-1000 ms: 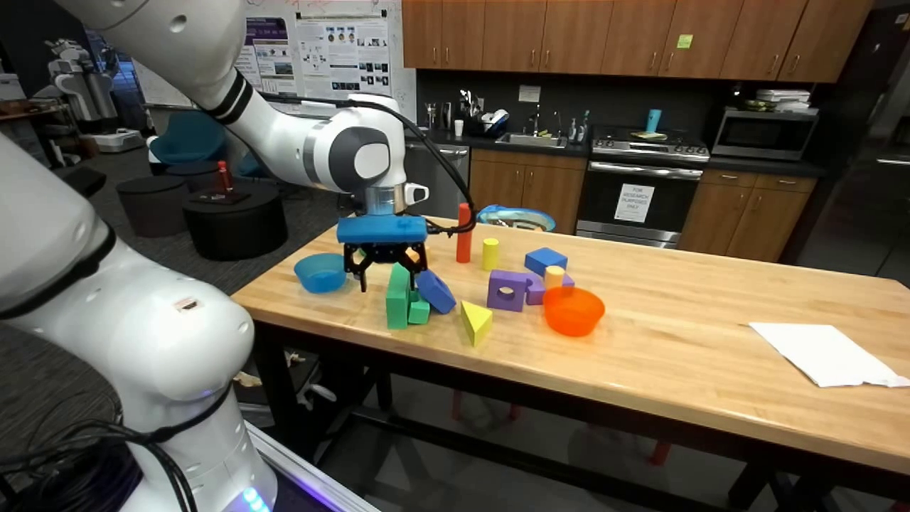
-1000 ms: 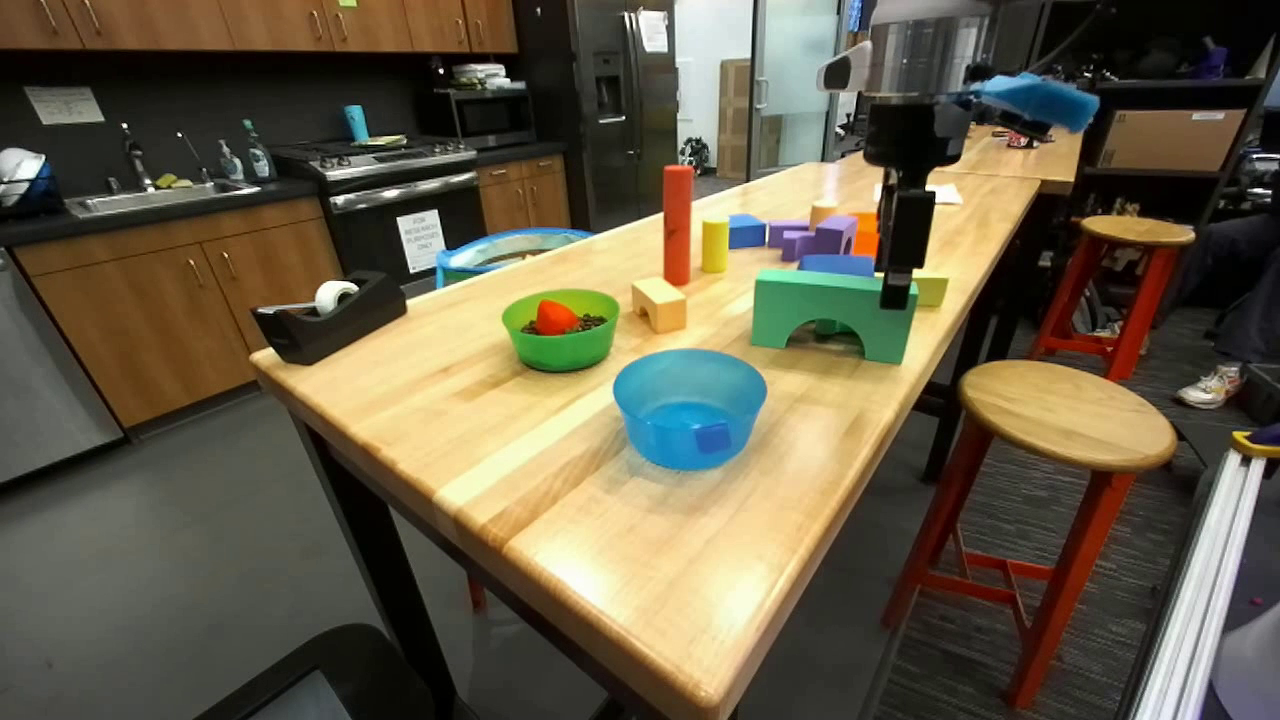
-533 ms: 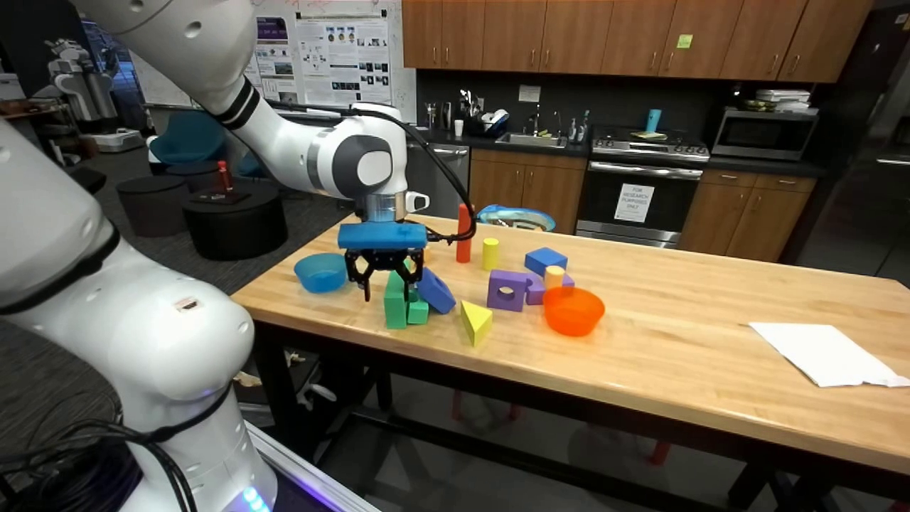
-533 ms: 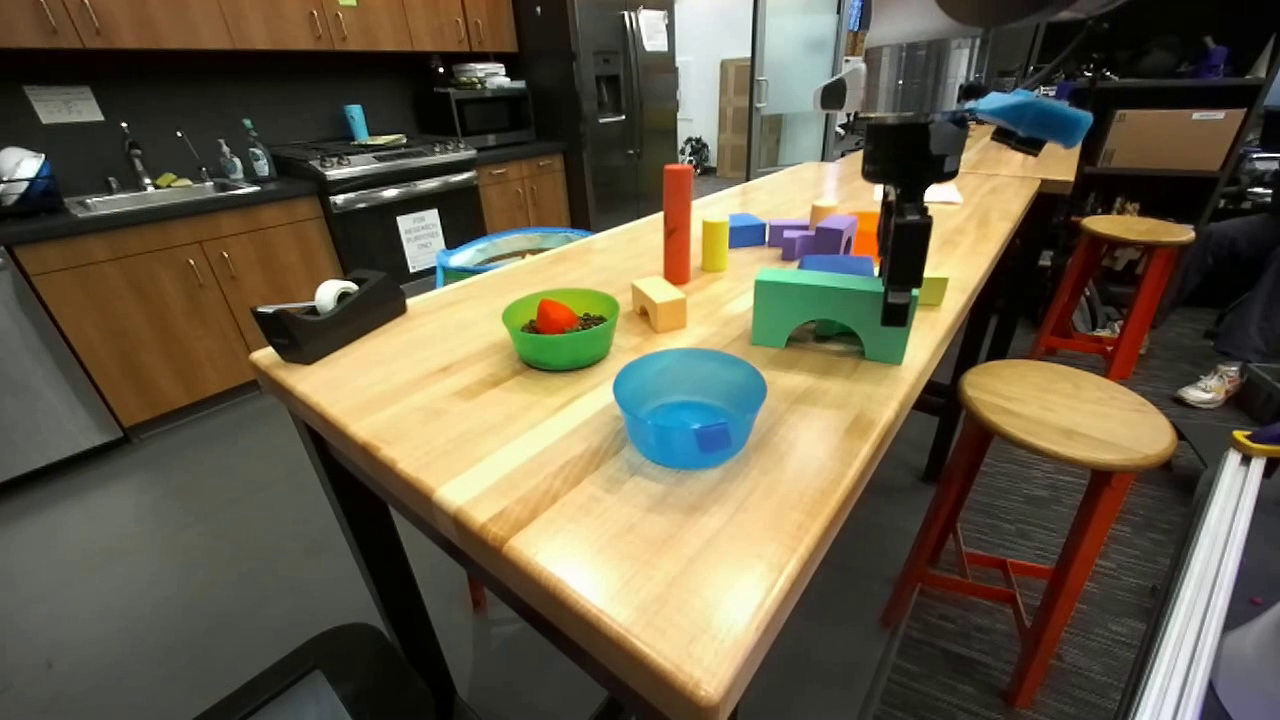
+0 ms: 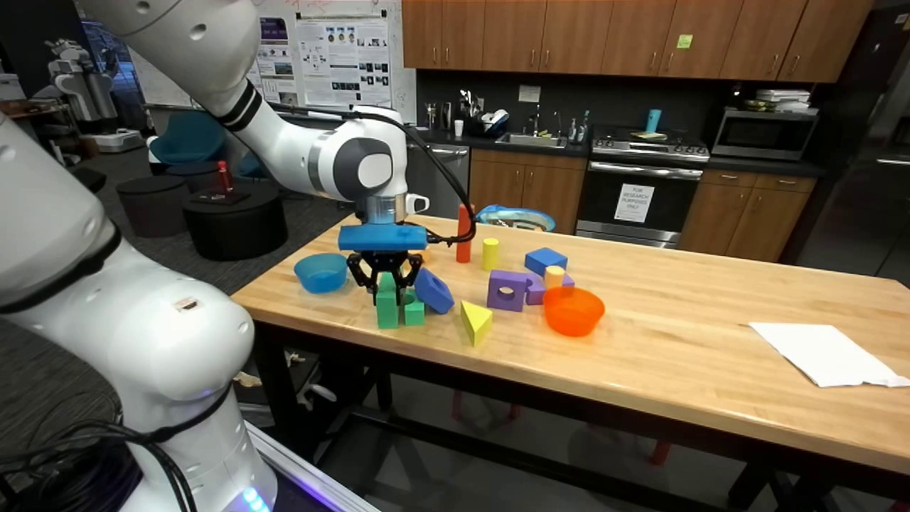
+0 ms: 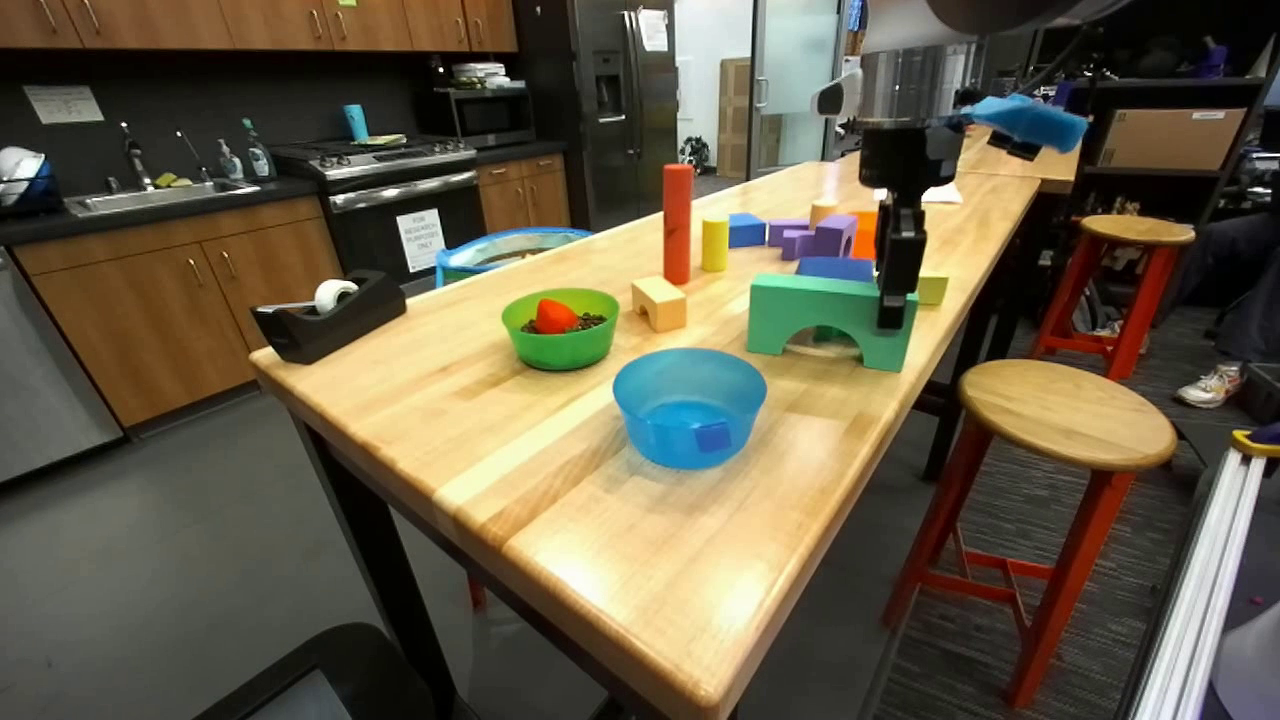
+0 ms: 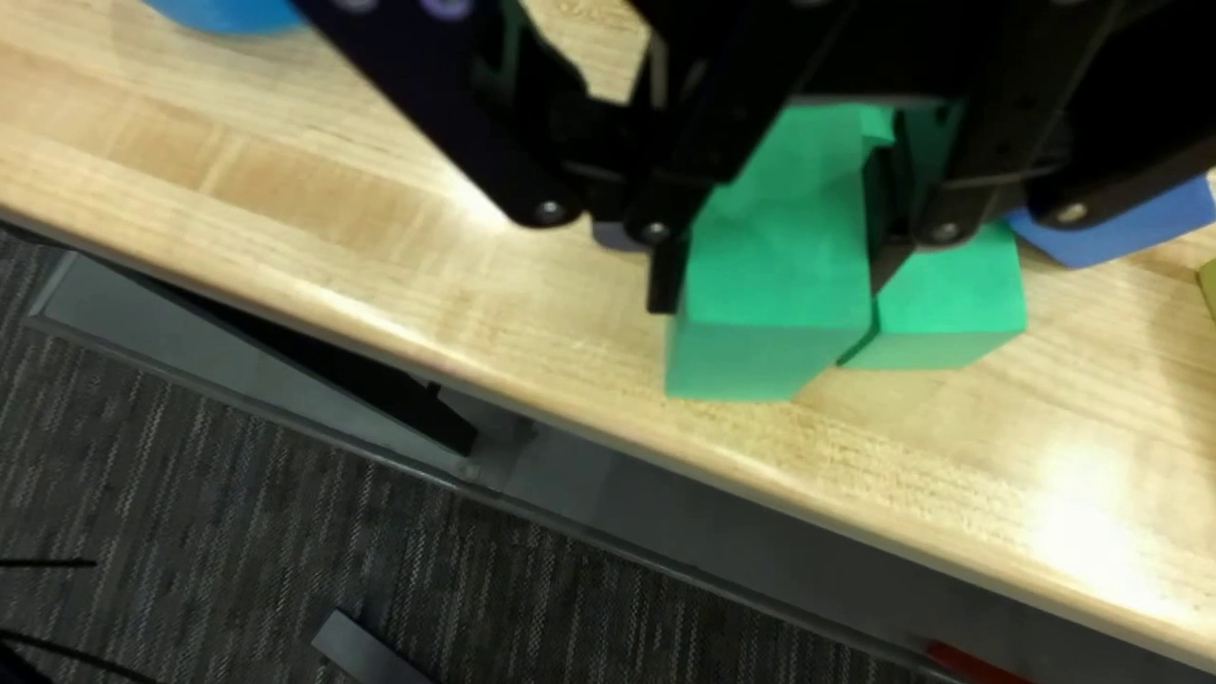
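My gripper [image 5: 387, 297] points down with its fingers on either side of a green arch block [image 6: 800, 300]. In the wrist view the fingers [image 7: 669, 275] lie against both long sides of that block, so the jaws are shut on it. It stands upright on the table. Close beside it, on the side of the finger at right, sits a smaller green block [image 7: 969, 285], partly covered by that finger. A blue block [image 5: 434, 291] leans just past it. Nearby is a yellow triangular block [image 5: 476, 321].
A blue bowl [image 6: 690, 415] and a green bowl [image 6: 560, 345] with dark bits stand near the table's end. Around lie a tan arch [image 6: 660, 305], a red cylinder [image 6: 677, 225], a yellow cylinder [image 5: 490, 254], purple blocks [image 5: 506, 291] and an orange bowl [image 5: 573, 313]. The table edge [image 7: 608, 432] runs close by.
The gripper has come down and its jaws have drawn together around the green arch block. That block has shifted slightly toward the blue bowl, and the smaller green and blue blocks have also moved a little.
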`<action>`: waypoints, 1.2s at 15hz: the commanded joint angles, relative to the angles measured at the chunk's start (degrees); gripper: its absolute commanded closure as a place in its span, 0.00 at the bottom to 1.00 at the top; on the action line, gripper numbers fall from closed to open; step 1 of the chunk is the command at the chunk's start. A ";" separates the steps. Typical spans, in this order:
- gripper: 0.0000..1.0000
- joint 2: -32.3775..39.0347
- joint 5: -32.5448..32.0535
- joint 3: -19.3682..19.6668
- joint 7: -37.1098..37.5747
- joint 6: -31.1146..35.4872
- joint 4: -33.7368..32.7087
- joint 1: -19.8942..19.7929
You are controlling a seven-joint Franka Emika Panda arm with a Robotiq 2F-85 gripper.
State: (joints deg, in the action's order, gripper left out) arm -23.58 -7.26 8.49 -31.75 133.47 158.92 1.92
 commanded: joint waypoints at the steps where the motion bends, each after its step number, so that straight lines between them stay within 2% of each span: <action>1: 0.84 0.54 1.09 -1.02 0.97 0.71 -0.04 0.90; 18: 0.84 1.46 1.43 -7.31 6.54 0.76 -0.05 6.25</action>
State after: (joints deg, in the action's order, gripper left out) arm -23.32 -7.20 2.22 -26.36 133.63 158.91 6.81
